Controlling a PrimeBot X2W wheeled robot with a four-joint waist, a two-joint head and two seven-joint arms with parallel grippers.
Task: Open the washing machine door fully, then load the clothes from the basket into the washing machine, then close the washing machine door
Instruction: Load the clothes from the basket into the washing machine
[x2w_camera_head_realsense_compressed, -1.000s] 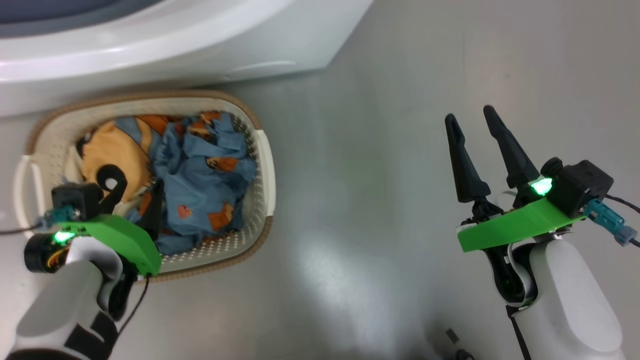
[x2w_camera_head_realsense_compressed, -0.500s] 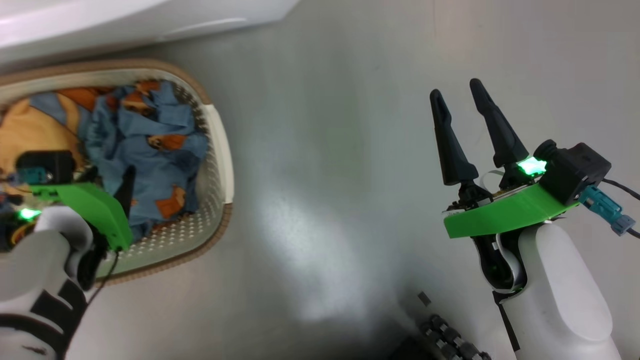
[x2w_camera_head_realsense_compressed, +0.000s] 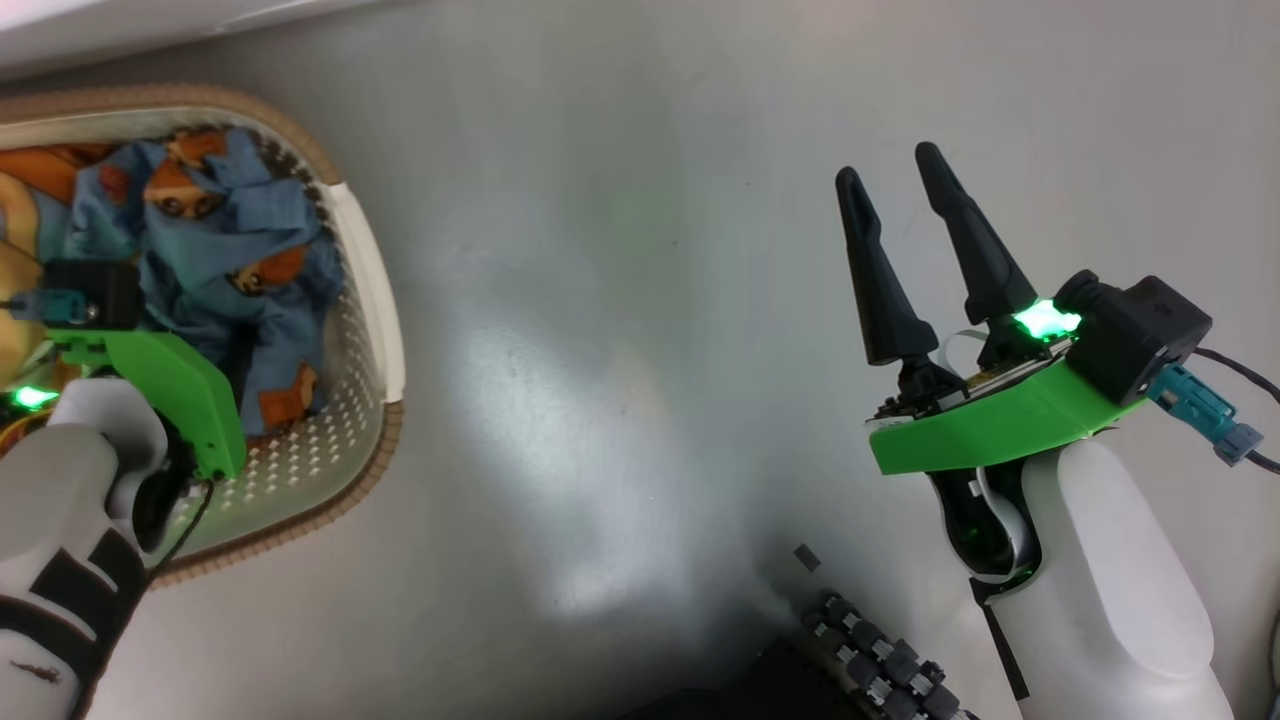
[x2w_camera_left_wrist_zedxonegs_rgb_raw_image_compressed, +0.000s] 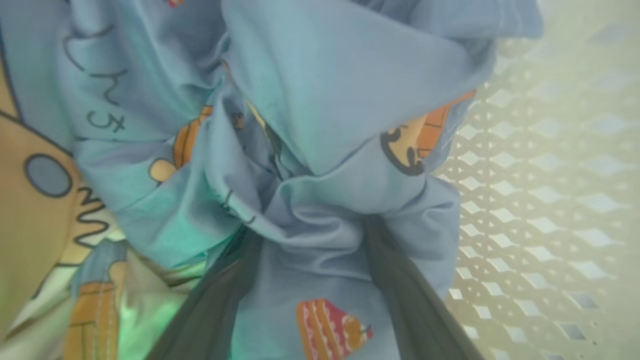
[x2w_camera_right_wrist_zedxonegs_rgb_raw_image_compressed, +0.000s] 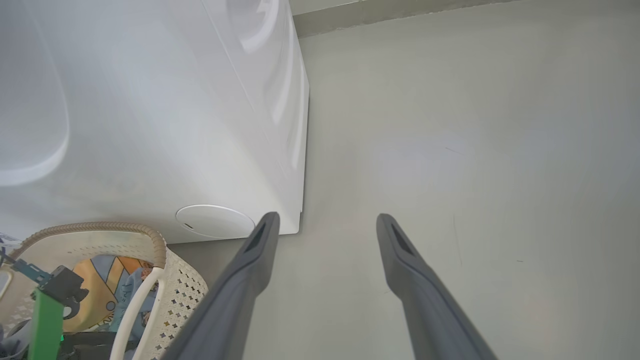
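Note:
The cream basket (x2w_camera_head_realsense_compressed: 370, 270) with its brown rim stands on the floor at the left, against the white washing machine (x2w_camera_right_wrist_zedxonegs_rgb_raw_image_compressed: 150, 125). Light blue fox-print clothes (x2w_camera_head_realsense_compressed: 220, 240) are heaped in it. My left gripper (x2w_camera_left_wrist_zedxonegs_rgb_raw_image_compressed: 310, 230) is pushed down into the heap, open, with a bunched fold of the clothes (x2w_camera_left_wrist_zedxonegs_rgb_raw_image_compressed: 320, 100) between its two fingers; the tips are buried in cloth. Its green mount (x2w_camera_head_realsense_compressed: 170, 385) hangs over the basket. My right gripper (x2w_camera_head_realsense_compressed: 887, 163) hovers open over bare floor, well right of the basket (x2w_camera_right_wrist_zedxonegs_rgb_raw_image_compressed: 150, 240), holding nothing. The washing machine door is out of view.
Grey floor (x2w_camera_head_realsense_compressed: 600, 300) stretches between the basket and my right arm. My dark base with its roller wheel (x2w_camera_head_realsense_compressed: 880, 660) sits at the bottom edge. A round cap (x2w_camera_right_wrist_zedxonegs_rgb_raw_image_compressed: 215, 221) marks the washer's lower front corner.
The head camera has swung, so the basket slid left and the washer nearly left the top. My left gripper has sunk deeper into the clothes. The right gripper stays open.

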